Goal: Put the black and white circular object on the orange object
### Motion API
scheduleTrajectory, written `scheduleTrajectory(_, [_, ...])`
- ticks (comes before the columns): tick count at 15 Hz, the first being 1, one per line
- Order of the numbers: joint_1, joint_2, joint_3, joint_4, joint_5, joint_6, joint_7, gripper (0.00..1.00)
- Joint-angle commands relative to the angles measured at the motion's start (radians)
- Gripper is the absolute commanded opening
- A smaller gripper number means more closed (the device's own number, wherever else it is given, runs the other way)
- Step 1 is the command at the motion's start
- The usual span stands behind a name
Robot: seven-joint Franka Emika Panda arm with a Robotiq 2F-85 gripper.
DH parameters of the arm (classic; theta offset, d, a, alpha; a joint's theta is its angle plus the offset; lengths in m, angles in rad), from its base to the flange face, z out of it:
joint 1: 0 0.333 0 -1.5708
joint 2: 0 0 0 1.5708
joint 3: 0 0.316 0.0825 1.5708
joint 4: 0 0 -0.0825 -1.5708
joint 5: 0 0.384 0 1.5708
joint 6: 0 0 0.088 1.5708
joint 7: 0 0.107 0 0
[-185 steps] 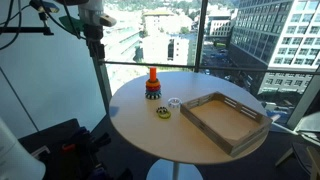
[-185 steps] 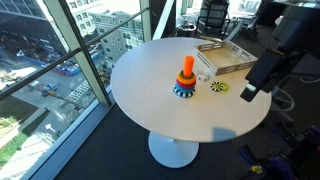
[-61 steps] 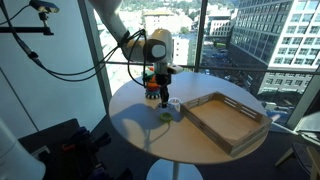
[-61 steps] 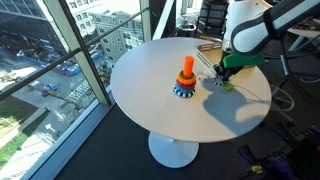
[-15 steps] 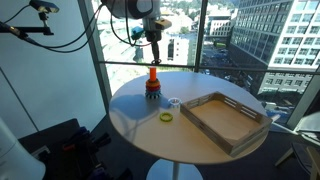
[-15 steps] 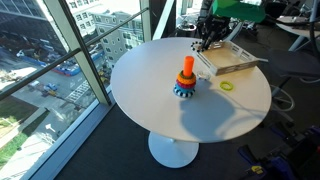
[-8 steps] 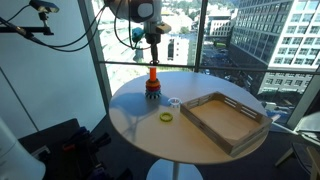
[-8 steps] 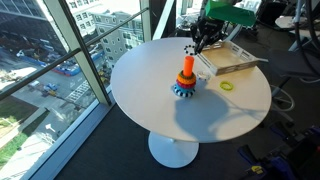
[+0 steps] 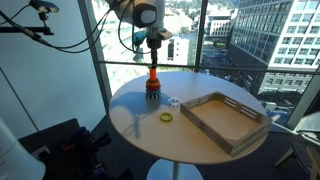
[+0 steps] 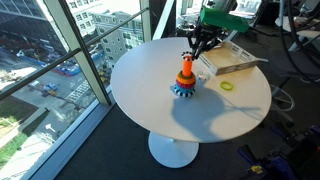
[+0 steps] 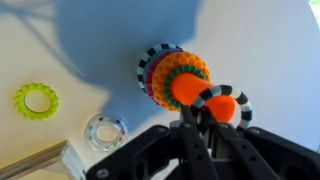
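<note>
Note that the gripper (image 11: 203,113) has its fingers pinched together on the rim of the black and white ring (image 11: 241,108). The ring is held in the air directly over the orange peg (image 11: 186,90), and in the wrist view orange shows through its hole. You cannot tell whether the ring is already around the peg's tip. In an exterior view the gripper (image 9: 153,57) points straight down just above the peg. The peg stands on a stack of coloured rings (image 10: 184,89) on the round table (image 9: 130,125). The yellow-green ring (image 11: 36,99) and the clear ring (image 11: 105,131) lie flat near the stack. The wooden tray (image 9: 226,122) sits apart from the stack.
</note>
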Motion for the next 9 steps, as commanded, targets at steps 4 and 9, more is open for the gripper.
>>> scheduleTrajectory(4, [-0.012,0.027,0.009,0.056,0.032,-0.058,-0.037,0.06])
scheduleTrajectory(9, [0.003,0.021,0.001,0.060,-0.003,-0.086,-0.009,0.41])
